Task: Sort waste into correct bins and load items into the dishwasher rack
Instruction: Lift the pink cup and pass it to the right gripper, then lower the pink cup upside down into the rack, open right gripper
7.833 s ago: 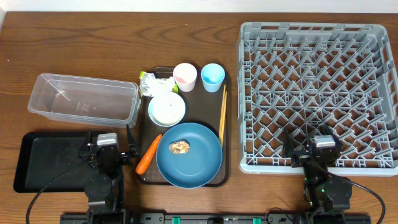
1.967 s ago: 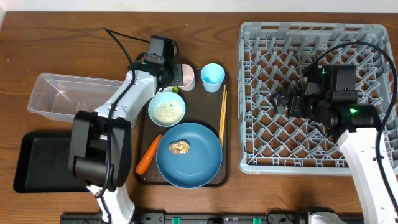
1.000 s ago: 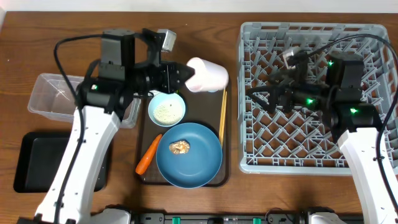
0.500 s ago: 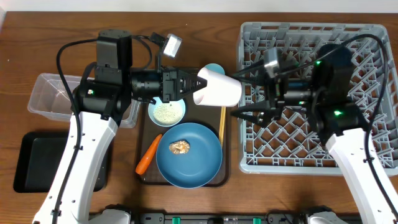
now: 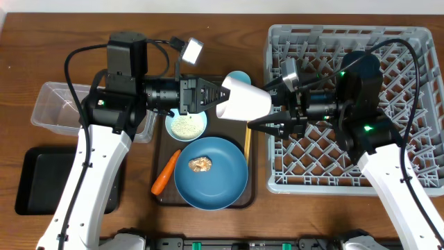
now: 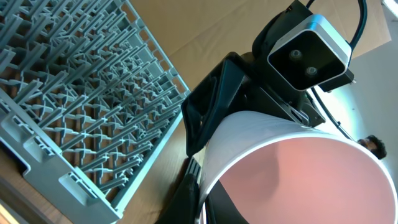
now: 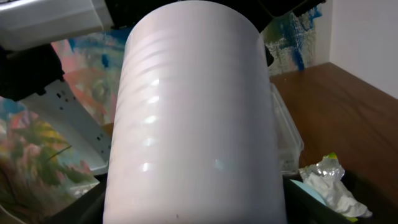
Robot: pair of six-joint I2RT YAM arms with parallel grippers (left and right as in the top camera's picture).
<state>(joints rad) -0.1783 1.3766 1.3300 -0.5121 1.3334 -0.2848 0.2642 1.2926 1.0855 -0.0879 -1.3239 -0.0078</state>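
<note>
The pink cup [image 5: 243, 103] hangs on its side above the brown tray, mouth to the left. My left gripper [image 5: 216, 97] is shut on its rim, one finger inside and one outside [image 6: 202, 202]. My right gripper [image 5: 258, 107] straddles the cup's base end. The cup [image 7: 193, 124] fills the space between its fingers [image 7: 193, 211], and I cannot make out whether they press on it. Below lie the blue plate [image 5: 210, 173] with a brown lump [image 5: 200, 164], the carrot [image 5: 165, 172], the white bowl of rice [image 5: 186, 125] and the chopsticks [image 5: 246, 142]. The light blue cup [image 5: 239, 76] is half hidden. The wrapper [image 7: 326, 177] shows in the right wrist view.
The grey dishwasher rack [image 5: 388, 55] fills the right side, under my right arm. The clear tub [image 5: 62, 107] and the black tray [image 5: 31, 180] sit at the left. The brown serving tray [image 5: 161, 194] holds the dishes.
My left gripper carried the pink cup right, toward the rack. The right gripper came left to meet it and its fingers narrowed around the cup's base.
</note>
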